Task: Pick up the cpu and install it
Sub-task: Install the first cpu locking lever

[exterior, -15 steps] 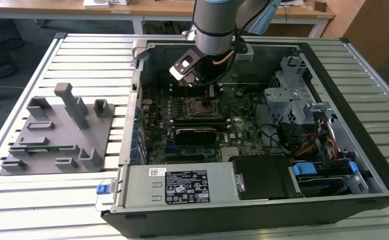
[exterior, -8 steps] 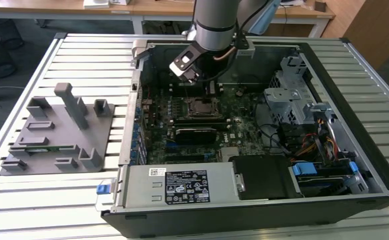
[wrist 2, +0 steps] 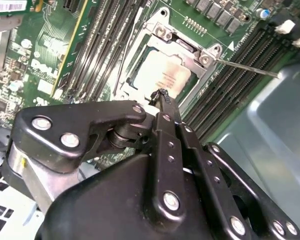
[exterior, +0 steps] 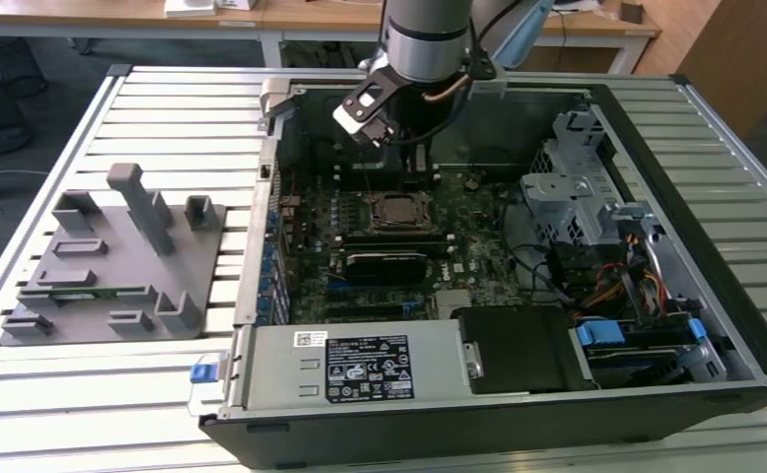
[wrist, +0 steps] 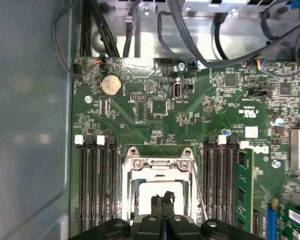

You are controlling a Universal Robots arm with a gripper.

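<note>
The small, flat, square cpu (wrist 2: pixel 157 72) with its silvery-white metal top lies in the dark metal-framed motherboard socket (wrist 2: pixel 206 59). The black hand (wrist 2: pixel 162 94) hangs just over the chip, its two fingers pressed narrow together with nothing between them. In the exterior view, a grey plastic tray (exterior: pixel 88 276) sits on the slatted metal surface (exterior: pixel 160 108) at nine o'clock from the open black computer case (exterior: pixel 489 419).

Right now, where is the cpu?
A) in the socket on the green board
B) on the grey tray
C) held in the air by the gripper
A: in the second wrist view the cpu lies flat inside the socket frame, with the shut gripper over it.
</note>
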